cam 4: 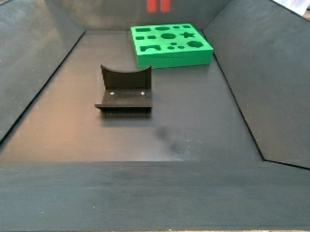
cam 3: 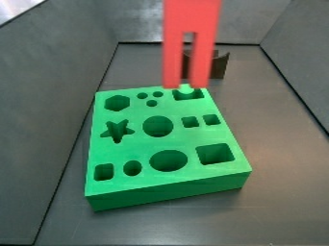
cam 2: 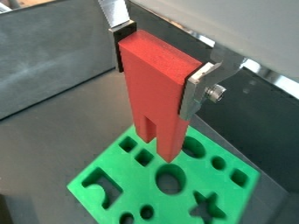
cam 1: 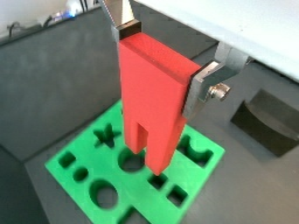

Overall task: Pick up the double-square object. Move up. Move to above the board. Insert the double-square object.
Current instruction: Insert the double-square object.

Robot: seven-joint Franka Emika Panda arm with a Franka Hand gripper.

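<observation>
Item: double-square object (cam 1: 156,92), centre frame, clamped at its solid upper part by my tool (cam 2: 162,63), legs hanging just above the board (cam 3: 164,139). I judge it rigid, light, smooth-faced; grip the flat faces high.

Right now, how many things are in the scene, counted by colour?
Red-orange: 1, the double-square object, held in the gripper above the board.
Green: 1, the board with shaped holes.
Dark: 1, the fixture on the floor.
Total: 3
</observation>
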